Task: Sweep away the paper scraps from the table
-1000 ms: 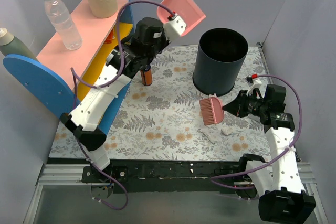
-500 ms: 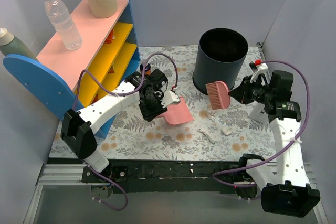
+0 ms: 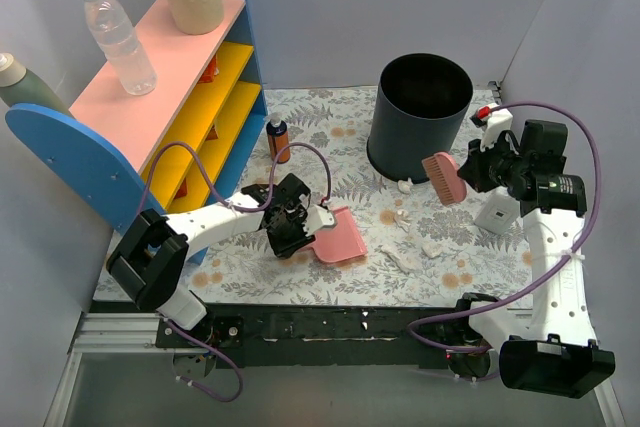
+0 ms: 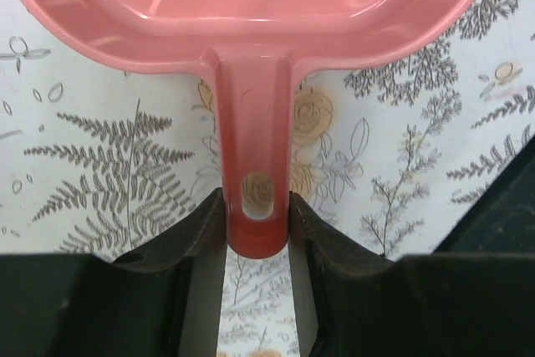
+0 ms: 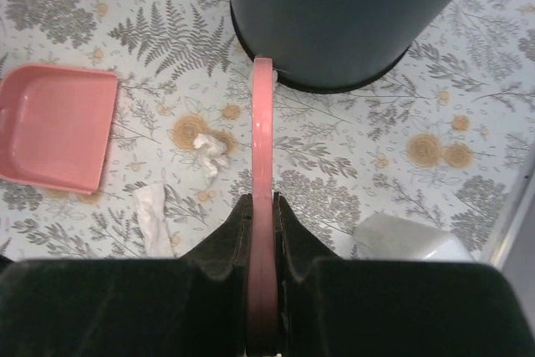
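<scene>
My left gripper (image 3: 303, 225) is shut on the handle (image 4: 255, 165) of the pink dustpan (image 3: 336, 238), which lies flat on the fern-print table (image 3: 330, 117) at centre-left, its mouth facing right. My right gripper (image 3: 470, 171) is shut on a pink brush (image 3: 441, 178) and holds it in the air beside the black bin. White paper scraps lie between them on the cloth (image 3: 400, 260) (image 3: 432, 247) (image 3: 401, 217). In the right wrist view the brush (image 5: 262, 148) is edge-on, with scraps (image 5: 209, 146) (image 5: 155, 216) to its left and the dustpan (image 5: 54, 127) beyond them.
A tall black bin (image 3: 421, 115) stands at the back right, a small scrap (image 3: 404, 185) at its base. A larger white piece (image 3: 496, 215) lies under the right arm. The blue-pink-yellow shelf (image 3: 150, 77) holds a beige roll and a bottle. A small brown bottle (image 3: 279, 139) stands beside it.
The left arm brought the dustpan down from high near the shelf onto the cloth. The right arm lifted the brush and drew it back and right, toward the bin.
</scene>
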Controlling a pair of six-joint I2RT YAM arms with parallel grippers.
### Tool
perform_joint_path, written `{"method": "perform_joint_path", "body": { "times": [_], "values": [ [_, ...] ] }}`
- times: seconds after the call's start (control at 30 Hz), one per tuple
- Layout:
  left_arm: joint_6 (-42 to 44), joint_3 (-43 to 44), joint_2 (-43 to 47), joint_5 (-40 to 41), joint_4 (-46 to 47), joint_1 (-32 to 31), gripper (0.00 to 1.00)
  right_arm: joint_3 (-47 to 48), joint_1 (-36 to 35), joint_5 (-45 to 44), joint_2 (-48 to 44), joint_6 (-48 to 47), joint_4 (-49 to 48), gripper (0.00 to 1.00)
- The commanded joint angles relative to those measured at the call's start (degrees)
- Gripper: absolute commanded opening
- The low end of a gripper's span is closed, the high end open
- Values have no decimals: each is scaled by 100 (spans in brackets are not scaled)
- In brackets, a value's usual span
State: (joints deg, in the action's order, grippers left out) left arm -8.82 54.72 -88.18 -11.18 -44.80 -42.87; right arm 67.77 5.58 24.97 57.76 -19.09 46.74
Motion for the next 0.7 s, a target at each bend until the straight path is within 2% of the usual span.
{"method": "perform_joint_path", "body": {
  "times": [0.0,0.1,0.37,0.53,0.67],
  "values": [
    [-137,-356,381,-323,1244,33,20,430,-14,-153,-1,-561,221,1],
    [-76,-549,486,-508,1499,42,30,299,-14,383,-71,-350,195,1],
    [-85,-1182,1013,-727,2247,42,45,97,-14,597,-379,221,55,1],
    [-85,-1279,934,-657,2422,42,48,0,-5,465,-423,319,10,1],
    [-24,-1446,847,-780,2721,42,45,35,-14,412,-371,213,107,1]
  ]
}}
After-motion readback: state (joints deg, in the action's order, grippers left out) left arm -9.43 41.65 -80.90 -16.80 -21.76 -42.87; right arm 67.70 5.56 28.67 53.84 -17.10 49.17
